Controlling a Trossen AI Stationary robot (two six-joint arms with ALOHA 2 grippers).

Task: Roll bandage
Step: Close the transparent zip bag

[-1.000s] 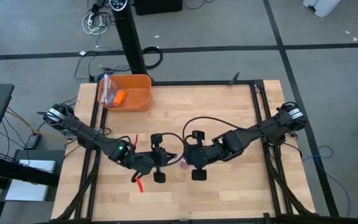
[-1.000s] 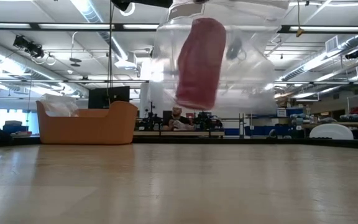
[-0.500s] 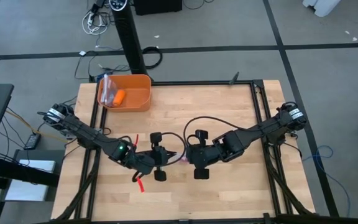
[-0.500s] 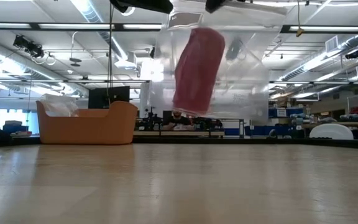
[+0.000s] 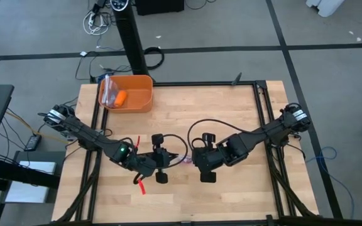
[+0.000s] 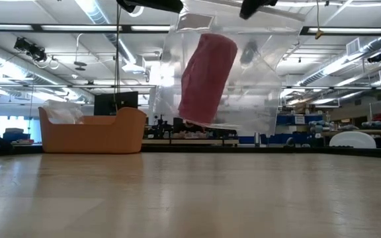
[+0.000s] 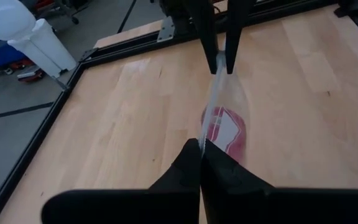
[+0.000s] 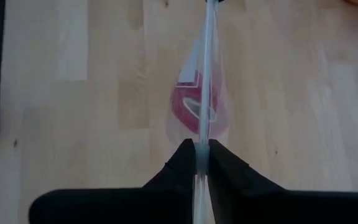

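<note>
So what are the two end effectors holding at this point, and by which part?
Both hold the clear plastic bag by its top edge, the left end effector shut on one end and the right end effector partway along, above the table. The rolled bandage hangs inside it.

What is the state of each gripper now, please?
Left gripper: shut on the clear bag edge; the bandage is inside.
Right gripper: shut on the same edge, partway along.

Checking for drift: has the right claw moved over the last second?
Yes. The right claw slid slightly rightward, away from the orange bin, stretching the bag.
</note>
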